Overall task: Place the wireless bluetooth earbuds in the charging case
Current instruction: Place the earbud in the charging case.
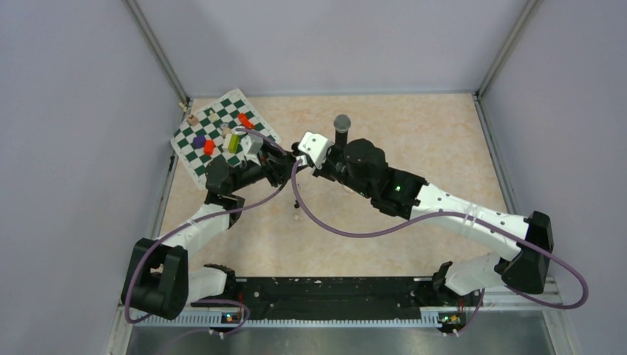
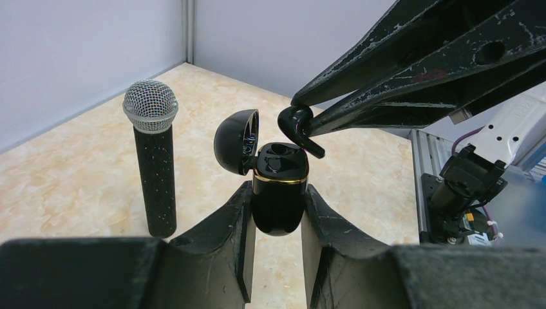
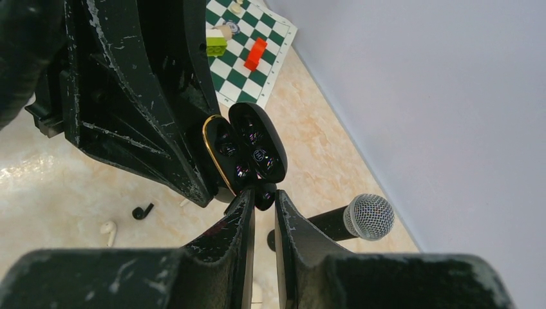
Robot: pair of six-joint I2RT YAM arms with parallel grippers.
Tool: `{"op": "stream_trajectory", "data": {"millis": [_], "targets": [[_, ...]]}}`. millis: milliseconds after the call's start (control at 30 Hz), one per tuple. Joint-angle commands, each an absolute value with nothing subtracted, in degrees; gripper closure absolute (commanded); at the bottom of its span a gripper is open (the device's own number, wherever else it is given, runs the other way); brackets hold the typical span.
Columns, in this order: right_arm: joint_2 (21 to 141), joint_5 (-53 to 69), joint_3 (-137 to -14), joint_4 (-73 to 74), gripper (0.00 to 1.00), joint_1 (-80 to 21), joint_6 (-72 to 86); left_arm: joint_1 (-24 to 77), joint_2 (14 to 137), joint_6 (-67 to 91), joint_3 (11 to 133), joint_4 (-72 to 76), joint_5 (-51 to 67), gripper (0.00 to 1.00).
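My left end effector (image 2: 277, 215) is clamped on the open black charging case (image 2: 279, 168). My right end effector (image 3: 264, 201) pinches a black earbud (image 2: 301, 129) just above the case's mouth, at 1 o'clock. A microphone (image 2: 153, 164) stands at 9 o'clock. A loose black earbud (image 3: 143, 211) and a white earbud (image 3: 108, 228) lie on the bench (image 3: 58, 187).

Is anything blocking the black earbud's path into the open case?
Nothing visible. The lid is swung aside, and the black earbud in the right gripper hangs just above the case held by the left gripper.
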State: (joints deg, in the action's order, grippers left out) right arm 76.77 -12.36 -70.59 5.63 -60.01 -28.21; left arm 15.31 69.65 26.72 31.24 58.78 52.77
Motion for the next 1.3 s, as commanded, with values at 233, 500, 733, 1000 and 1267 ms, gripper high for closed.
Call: {"op": "stream_trajectory", "data": {"millis": [233,500,733,1000,1267], "targets": [[75.6,-16.9,-72.5,0.9,0.86,-60.8,-29.0,15.3,69.6,29.1,31.7,61.3,50.8,1.0],[76.9,-19.2,-72.7,-2.6,0.87,-60.7,-28.1,15.4,69.7,29.3,31.5,60.7,50.8,1.0],[78.9,-19.7,-72.6,-3.9,0.87,-60.8,-27.4,15.3,69.5,31.3,32.2,59.4,49.8,1.0],[80.5,-21.3,-72.0,-6.5,0.87,-61.3,-27.5,15.4,69.4,31.9,32.4,58.2,49.1,1.0],[81.4,-22.7,-70.9,-8.6,0.87,-62.2,-28.0,15.6,68.9,31.8,32.4,57.8,48.8,1.0]]}}
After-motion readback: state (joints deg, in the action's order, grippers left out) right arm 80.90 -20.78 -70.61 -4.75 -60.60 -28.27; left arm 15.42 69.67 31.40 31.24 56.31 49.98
